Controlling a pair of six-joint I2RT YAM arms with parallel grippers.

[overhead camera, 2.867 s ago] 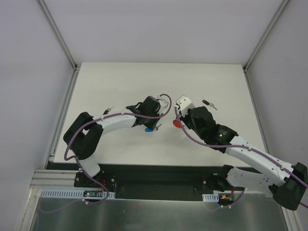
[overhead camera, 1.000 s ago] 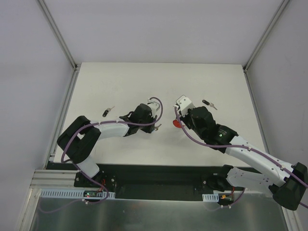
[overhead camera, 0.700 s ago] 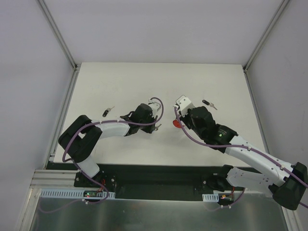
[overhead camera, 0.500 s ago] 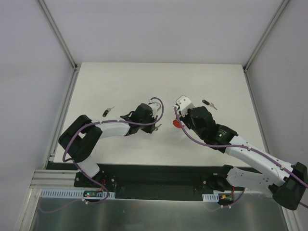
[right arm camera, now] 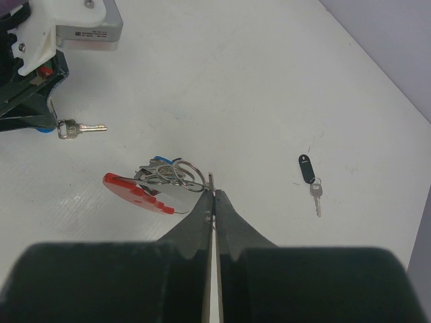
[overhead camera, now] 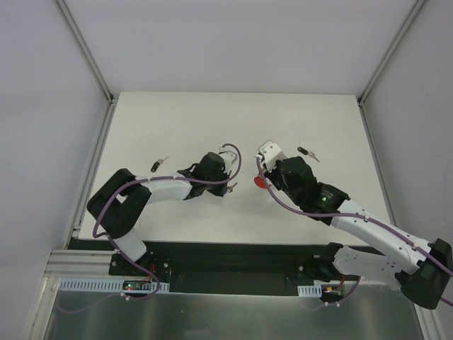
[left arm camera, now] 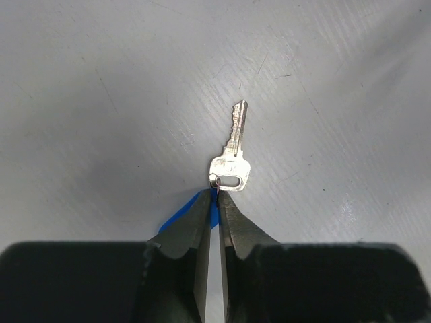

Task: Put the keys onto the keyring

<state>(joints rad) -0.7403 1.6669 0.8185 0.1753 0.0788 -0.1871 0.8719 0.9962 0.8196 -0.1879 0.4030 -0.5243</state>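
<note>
In the left wrist view a small silver key (left arm camera: 231,165) lies on the white table, joined by a tiny ring to a blue tag (left arm camera: 185,205). My left gripper (left arm camera: 217,192) is shut on that blue tag, which is mostly hidden under the fingers. The keyring (right arm camera: 135,190), a red plastic band with silver rings (right arm camera: 176,172), lies beside my right gripper (right arm camera: 214,192), which is shut on its metal ring. From above, the left gripper (overhead camera: 228,186) and right gripper (overhead camera: 263,181) face each other a short way apart, with the red keyring (overhead camera: 258,183) between them.
A black-tagged key (right arm camera: 308,169) lies to the right of the right gripper, also seen from above as the black-tagged key (overhead camera: 307,152). Another small key (overhead camera: 158,165) lies beyond the left arm. Table edges and frame posts border the white surface.
The left jaws have closed onto the blue tag over the last second. Earlier still, the left gripper came down lower onto the key. The right arm has not moved.
</note>
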